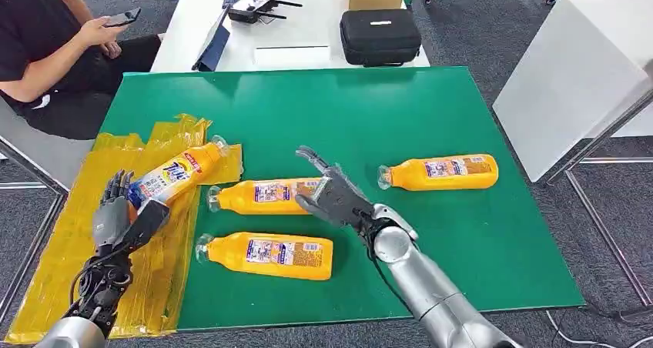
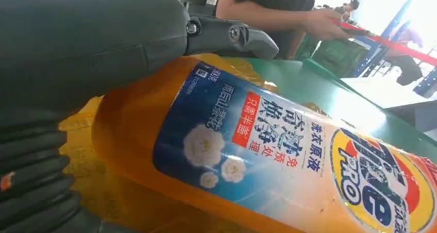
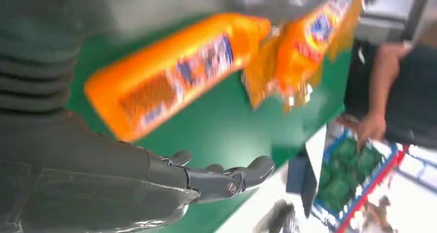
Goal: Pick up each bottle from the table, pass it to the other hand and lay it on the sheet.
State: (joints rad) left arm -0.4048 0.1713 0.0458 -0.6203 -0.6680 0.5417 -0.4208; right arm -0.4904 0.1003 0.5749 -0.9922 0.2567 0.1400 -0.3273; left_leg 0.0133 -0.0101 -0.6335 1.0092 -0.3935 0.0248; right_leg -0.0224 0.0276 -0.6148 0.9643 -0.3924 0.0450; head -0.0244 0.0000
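Head view: the left robot hand [image 1: 115,217] is open beside the base of an orange plastic bottle with a blue and white label [image 1: 175,172], which is lying on the crinkled yellow plastic sheet [image 1: 58,279] that is lying across the left edge of the green worktop [image 1: 370,109]. The right robot hand [image 1: 331,192] is hovering with fingers spread and nothing in them, just over the base end of a second orange bottle [image 1: 262,196] lying on the green surface. A third orange bottle [image 1: 266,255] is lying nearer the robot, and a fourth [image 1: 439,172] is lying well apart to the right. A seated person in a black shirt [image 1: 46,48] is holding a phone beyond the worktop.

Left wrist view: the bottle is lying close under the grey thumb (label facing the camera).

Right wrist view: dark fingers [image 3: 227,177] are extending, open, above the green surface; the picture is blurring.
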